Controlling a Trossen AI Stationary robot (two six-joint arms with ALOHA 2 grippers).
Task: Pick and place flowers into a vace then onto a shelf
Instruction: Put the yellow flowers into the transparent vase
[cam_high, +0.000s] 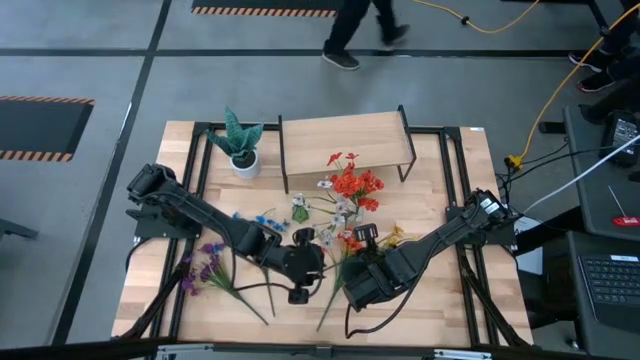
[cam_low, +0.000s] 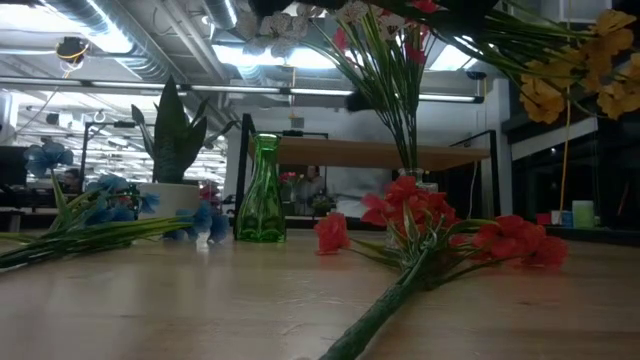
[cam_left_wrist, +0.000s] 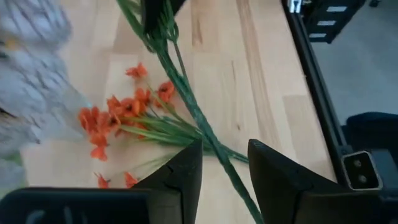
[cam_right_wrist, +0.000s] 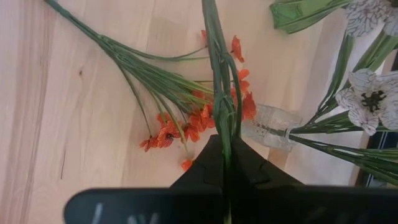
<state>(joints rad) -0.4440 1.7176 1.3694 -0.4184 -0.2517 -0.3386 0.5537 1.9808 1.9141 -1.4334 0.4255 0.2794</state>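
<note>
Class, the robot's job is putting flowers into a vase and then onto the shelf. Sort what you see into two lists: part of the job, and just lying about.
Part of the job:
- orange sprig
- purple sprig
- blue sprig
- green vase
- shelf
- stem in the right gripper

Just lying about:
- potted spiky plant

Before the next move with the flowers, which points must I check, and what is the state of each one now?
1. Right gripper shut on a green stem: ok.
2. Left gripper open, holding nothing: ok.
3. A second long stem runs between the left gripper's fingers; risk of catching it: not ok.
4. Clear glass vase position: appears to lie on its side among the sprigs: not ok.
5. Green vase upright near the shelf: ok.
6. Shelf top free for a vase: ok.
</note>
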